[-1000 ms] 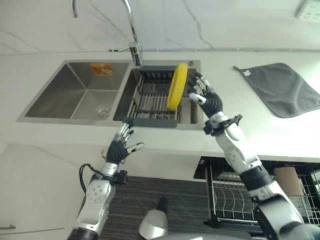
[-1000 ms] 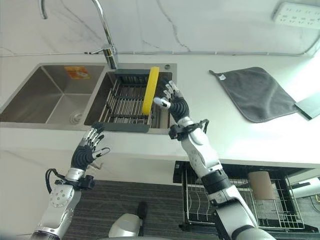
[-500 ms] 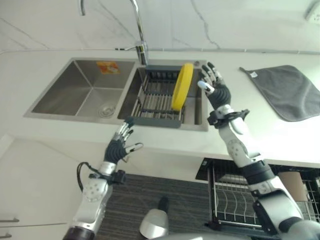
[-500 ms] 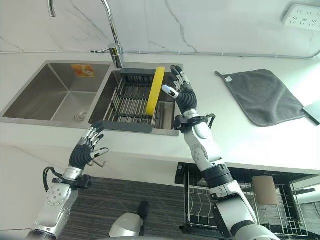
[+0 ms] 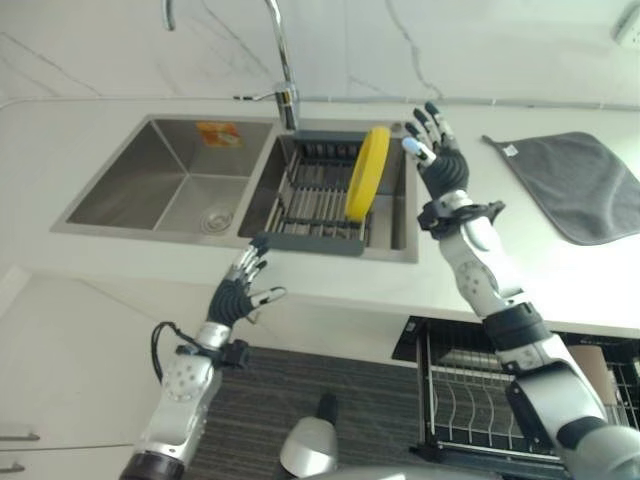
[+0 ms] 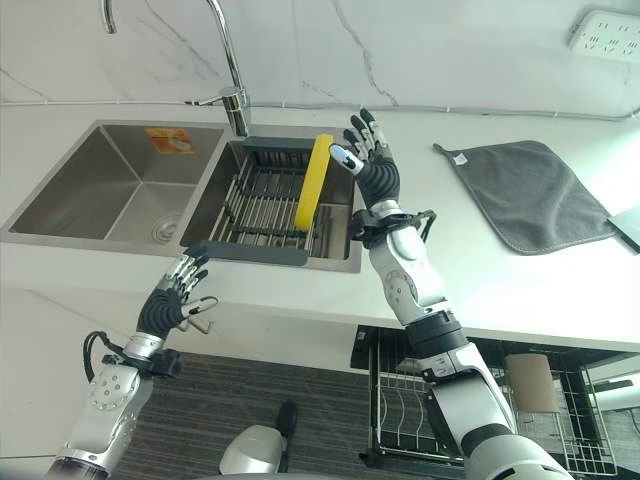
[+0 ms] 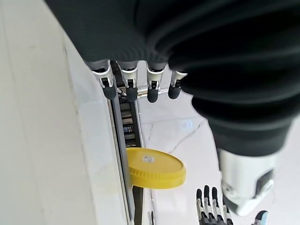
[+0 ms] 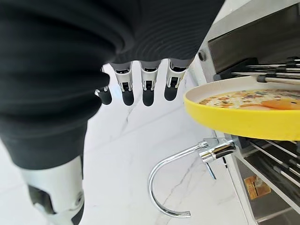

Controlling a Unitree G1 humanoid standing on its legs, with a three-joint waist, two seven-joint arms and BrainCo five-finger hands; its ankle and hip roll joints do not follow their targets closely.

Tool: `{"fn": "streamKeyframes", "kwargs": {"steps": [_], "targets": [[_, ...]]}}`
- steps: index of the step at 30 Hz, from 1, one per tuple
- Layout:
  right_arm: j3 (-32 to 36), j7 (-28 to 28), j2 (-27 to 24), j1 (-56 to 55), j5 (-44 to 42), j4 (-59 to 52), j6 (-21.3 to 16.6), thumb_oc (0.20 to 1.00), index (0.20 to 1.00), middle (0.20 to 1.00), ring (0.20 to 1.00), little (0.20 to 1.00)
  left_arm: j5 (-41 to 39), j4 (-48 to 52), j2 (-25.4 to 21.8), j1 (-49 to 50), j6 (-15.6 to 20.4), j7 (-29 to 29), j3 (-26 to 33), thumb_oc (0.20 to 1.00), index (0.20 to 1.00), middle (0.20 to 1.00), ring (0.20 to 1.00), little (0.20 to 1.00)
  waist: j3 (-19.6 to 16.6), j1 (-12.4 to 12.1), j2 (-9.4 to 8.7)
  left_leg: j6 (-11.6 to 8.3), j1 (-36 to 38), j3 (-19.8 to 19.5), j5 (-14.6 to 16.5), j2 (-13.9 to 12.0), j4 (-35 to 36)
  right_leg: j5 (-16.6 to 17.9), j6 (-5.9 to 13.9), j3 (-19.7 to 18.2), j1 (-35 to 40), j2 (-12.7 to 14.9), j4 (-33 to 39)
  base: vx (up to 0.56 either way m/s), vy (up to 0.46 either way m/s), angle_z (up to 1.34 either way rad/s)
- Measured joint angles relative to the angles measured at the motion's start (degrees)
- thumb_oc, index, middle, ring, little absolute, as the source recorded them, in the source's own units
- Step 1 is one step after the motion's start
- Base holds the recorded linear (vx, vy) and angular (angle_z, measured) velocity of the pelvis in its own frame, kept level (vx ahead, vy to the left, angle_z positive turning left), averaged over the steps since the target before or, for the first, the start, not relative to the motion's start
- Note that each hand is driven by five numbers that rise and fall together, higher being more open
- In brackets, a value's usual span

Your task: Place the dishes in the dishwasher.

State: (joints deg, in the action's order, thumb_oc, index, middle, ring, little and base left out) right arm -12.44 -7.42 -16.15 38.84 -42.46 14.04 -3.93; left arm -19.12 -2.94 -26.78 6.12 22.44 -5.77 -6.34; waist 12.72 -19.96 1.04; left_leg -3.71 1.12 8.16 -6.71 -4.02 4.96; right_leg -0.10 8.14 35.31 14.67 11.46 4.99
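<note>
Right hand (image 5: 437, 160), fingers apart, hovers just beside upright yellow plate (image 5: 366, 172); left hand (image 5: 240, 291) fingers relaxed.

Silver-grey arms, dark ribbed hand (image 6: 378, 178) covers, seemingly.

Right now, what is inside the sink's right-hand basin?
A dark drying rack sits in it, with one yellow plate standing on edge in the rack. The basin floor beneath the rack is mostly hidden.

so there's one yellow plate (image 5: 366, 173) standing upright on its edge in the dark drying rack (image 5: 315, 200) set in the right sink basin (image 5: 402, 215), toward the rack's right side. its inner face has a colourful printed picture, and nothing is holding it
</note>
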Motion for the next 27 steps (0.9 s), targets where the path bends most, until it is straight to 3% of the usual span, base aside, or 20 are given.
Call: {"fn": "streamKeyframes", "kwargs": {"steps": [9, 23, 27], "targets": [[0.0, -2.0, 0.3, 0.3, -3.7, 5.3, 1.2, 1.000, 1.000, 1.000, 1.000, 1.000, 0.0, 0.0, -0.3, 0.0, -0.1, -0.2, 0.0, 1.000, 1.000, 1.000, 1.000, 1.000, 0.0, -0.1, 0.24, -0.01, 0.0, 0.0, 0.0, 0.0, 0.0, 0.0, 0.00, 0.0, 0.0, 0.0, 0.0, 0.00, 0.000, 0.00], [0.8, -2.8, 0.3, 0.9, -3.8, 12.8, 1.3, 1.000, 1.000, 1.000, 1.000, 1.000, 0.0, 0.0, -1.3, 0.0, -0.3, -1.2, 0.0, 1.000, 1.000, 1.000, 1.000, 1.000, 0.1, -0.3, 2.00, -0.01, -0.2, -0.7, 0.0, 0.1, 0.0, 0.0, 0.00, 0.3, 0.1, 0.0, 0.0, 0.01, 0.007, 0.01], [1.8, -2.1, 0.2, 0.9, -3.7, 15.0, 3.2, 1.000, 1.000, 1.000, 1.000, 1.000, -1.5, 0.0, -1.3, 0.1, -0.6, -2.4, 0.0, 1.000, 1.000, 1.000, 1.000, 1.000, 0.1, -0.9, 2.08, -0.03, -0.4, -1.1, 0.0, 0.2, 0.0, 0.0, 0.00, 0.8, 0.2, 0.0, 0.0, 0.03, 0.016, 0.05]]}}
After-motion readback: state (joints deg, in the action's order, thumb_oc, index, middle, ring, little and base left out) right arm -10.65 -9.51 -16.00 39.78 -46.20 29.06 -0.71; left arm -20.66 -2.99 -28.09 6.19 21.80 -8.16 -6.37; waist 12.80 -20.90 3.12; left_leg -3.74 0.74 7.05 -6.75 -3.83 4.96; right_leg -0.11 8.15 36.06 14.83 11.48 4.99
